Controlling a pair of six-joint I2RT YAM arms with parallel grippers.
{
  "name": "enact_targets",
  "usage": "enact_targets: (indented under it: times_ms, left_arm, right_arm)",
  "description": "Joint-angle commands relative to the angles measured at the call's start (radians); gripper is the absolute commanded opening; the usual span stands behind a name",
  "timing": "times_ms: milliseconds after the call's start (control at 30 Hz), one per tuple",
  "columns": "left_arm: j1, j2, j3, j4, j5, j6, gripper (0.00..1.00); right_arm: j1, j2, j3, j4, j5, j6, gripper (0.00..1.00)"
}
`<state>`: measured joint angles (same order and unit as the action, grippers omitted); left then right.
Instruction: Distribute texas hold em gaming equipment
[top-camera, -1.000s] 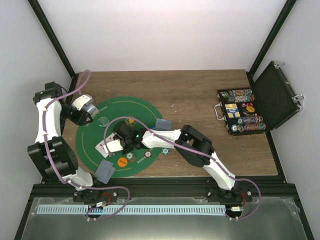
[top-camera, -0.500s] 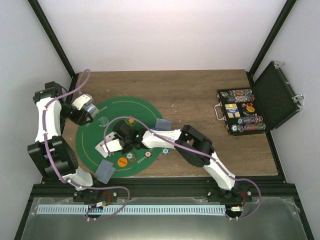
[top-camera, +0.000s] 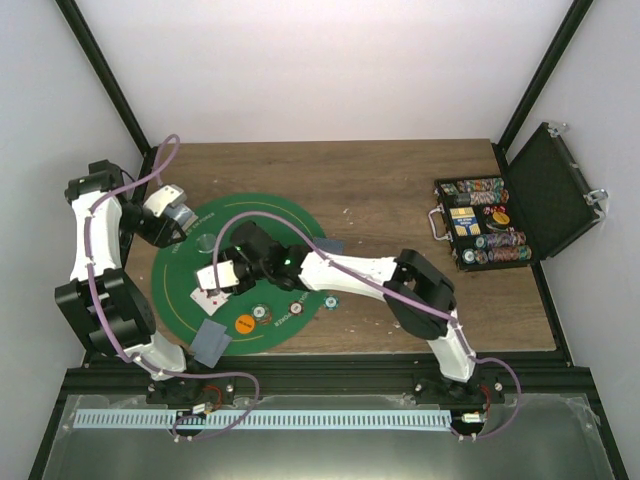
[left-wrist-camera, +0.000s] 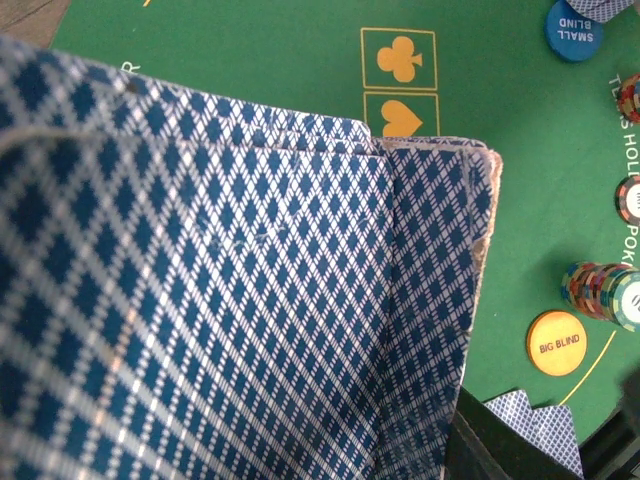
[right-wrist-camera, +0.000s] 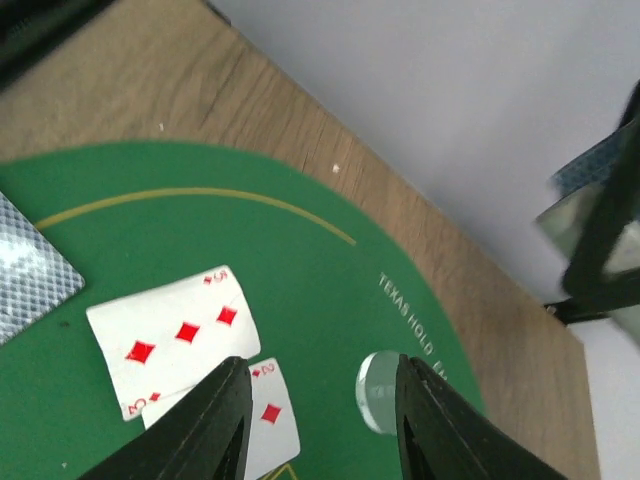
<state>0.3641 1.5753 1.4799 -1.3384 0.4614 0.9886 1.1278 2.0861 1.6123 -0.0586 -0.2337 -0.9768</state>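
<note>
My left gripper hovers over the mat's far left rim, shut on a deck of blue-patterned playing cards that fills the left wrist view and hides its fingers. Low over the left of the green mat, my right gripper is open and holds nothing. Below it two face-up diamond cards lie overlapping on the felt, with a clear round disc by the right finger. An orange chip, a red-white chip and a teal chip sit along the mat's near side.
Face-down cards lie at the mat's near edge and beside the right forearm. A blue chip and a short chip stack sit on the felt. An open black case with chip rows stands at the right.
My right gripper has opened and let go of a face-up card, which now lies on the mat. Its arm has shifted back and to the right. The left gripper has barely moved.
</note>
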Motion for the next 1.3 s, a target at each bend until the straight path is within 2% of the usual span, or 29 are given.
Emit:
enact_targets:
  times_ms: [0,100,167,367,467,567,733,967,1267]
  left_arm:
    - [0.004,-0.010,0.027,-0.019,0.045,0.015,0.46]
    - [0.004,-0.011,0.039,-0.029,0.056,0.015,0.46]
    - [0.002,-0.011,0.047,-0.042,0.069,0.022,0.46]
    - [-0.064,-0.015,0.066,-0.094,0.064,0.039,0.46]
    - [-0.126,-0.040,0.060,-0.123,0.064,0.066,0.46]
    - [-0.203,-0.064,0.050,-0.147,0.057,0.092,0.46]
    - [-0.306,-0.082,0.045,-0.174,0.031,0.086,0.46]
    - [-0.400,-0.082,0.047,-0.185,0.024,0.070,0.46]
    - [-0.415,-0.078,0.071,-0.194,0.059,0.073,0.46]
  right_arm:
    - [-0.017,-0.112,-0.052,0.066,-0.131,0.075,0.42]
    - [-0.051,-0.170,-0.083,0.111,-0.240,0.198,0.45]
    - [-0.087,-0.204,-0.090,0.148,-0.305,0.347,0.53]
    - [-0.295,-0.223,-0.022,0.186,-0.493,0.964,0.66]
    - [-0.404,-0.188,-0.002,0.209,-0.590,1.290,0.69]
    - [-0.466,-0.152,-0.023,0.299,-0.718,1.516,0.72]
    - [-0.468,-0.114,-0.005,0.339,-0.808,1.571,0.83]
    - [-0.443,-0.082,0.002,0.374,-0.852,1.560,0.83]
    - [-0.405,-0.035,0.026,0.384,-0.876,1.550,0.82]
